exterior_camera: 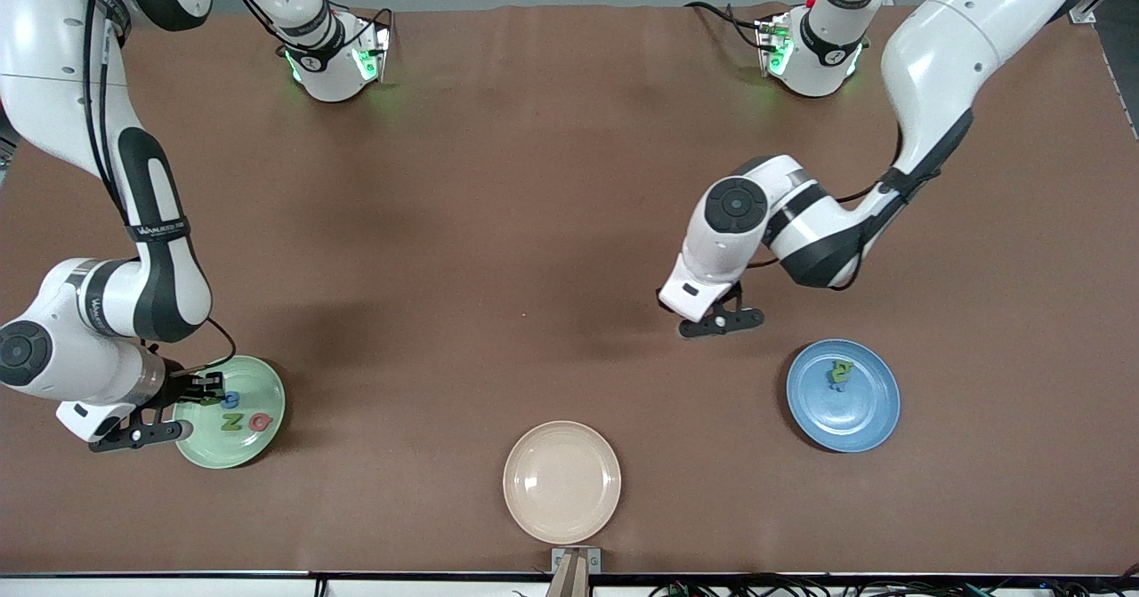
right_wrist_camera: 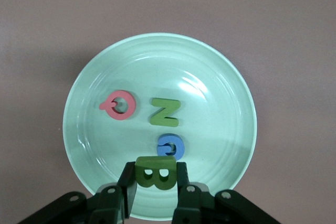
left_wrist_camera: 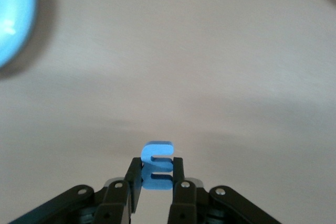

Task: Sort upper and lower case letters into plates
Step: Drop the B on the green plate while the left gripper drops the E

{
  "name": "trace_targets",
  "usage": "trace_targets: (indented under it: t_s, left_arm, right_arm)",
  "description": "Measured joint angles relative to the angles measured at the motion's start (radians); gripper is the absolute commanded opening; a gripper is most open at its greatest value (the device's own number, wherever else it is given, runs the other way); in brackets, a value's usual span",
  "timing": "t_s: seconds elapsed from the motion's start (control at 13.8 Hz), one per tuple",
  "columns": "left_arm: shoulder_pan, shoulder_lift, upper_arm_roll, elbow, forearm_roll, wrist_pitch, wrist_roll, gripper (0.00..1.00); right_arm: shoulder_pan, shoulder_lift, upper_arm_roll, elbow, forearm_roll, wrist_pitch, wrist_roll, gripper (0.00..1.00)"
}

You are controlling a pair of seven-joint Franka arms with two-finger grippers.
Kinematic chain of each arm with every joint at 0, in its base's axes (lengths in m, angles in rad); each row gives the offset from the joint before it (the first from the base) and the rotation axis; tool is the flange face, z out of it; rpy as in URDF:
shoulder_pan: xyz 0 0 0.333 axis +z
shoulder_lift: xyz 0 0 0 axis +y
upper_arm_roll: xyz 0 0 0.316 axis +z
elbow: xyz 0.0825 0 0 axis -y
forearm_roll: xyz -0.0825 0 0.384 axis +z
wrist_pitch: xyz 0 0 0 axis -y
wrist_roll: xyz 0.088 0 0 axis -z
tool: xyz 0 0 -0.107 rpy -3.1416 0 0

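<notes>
The right hand (right_wrist_camera: 155,178) is clamped on a dark green letter B (right_wrist_camera: 155,172), its fingers (right_wrist_camera: 127,187) pinching the letter by its two sides, and it hangs over the mint green plate (exterior_camera: 270,421) at the lower left of the front frame. In the right wrist view that plate fills the centre, with a pink Q (right_wrist_camera: 120,104), a green N (right_wrist_camera: 165,112) and a blue G (right_wrist_camera: 171,146) lying flat in its well; the G sits just under the held B. Judging by this, the step in hand is the drop of the B among the capitals, and it would go best if the right hand releases over a bare patch of the well so the B does not land on top of the G or bounce toward the rim. The left hand (left_wrist_camera: 156,182) grips a light blue letter m (left_wrist_camera: 157,164) between nearly closed fingers and hangs over bare brown tabletop (exterior_camera: 534,223) right of centre in the front frame. The blue plate (exterior_camera: 876,419) lies lower and further right, holding one green letter (exterior_camera: 840,372) whose form I cannot make out. The left hand should travel until it is squarely over the blue plate, come low, and only then open. A cream plate (exterior_camera: 561,481) at bottom centre lies empty.
</notes>
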State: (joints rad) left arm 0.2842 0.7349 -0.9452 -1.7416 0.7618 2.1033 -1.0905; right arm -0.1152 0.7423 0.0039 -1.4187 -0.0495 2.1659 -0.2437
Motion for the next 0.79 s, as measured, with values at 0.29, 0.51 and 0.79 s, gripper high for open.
trace_targets:
  t_s: [0.29, 0.51, 0.79]
  left_arm:
    - [0.139, -0.044, -0.01, 0.017, 0.001, -0.046, 0.17, 0.0]
    - [0.241, -0.072, -0.012, 0.037, 0.001, -0.065, 0.3, 0.0]
    - [0.319, -0.089, -0.015, 0.102, 0.001, -0.135, 0.47, 0.0]
  right_arm:
    - [0.0, 0.003, 0.0, 0.0, 0.073, -0.001, 0.004, 0.73]
    - [0.0, 0.015, 0.001, -0.001, 0.083, -0.001, 0.006, 1.0]
    - [0.006, 0.014, 0.003, 0.014, 0.084, 0.001, 0.006, 1.0]
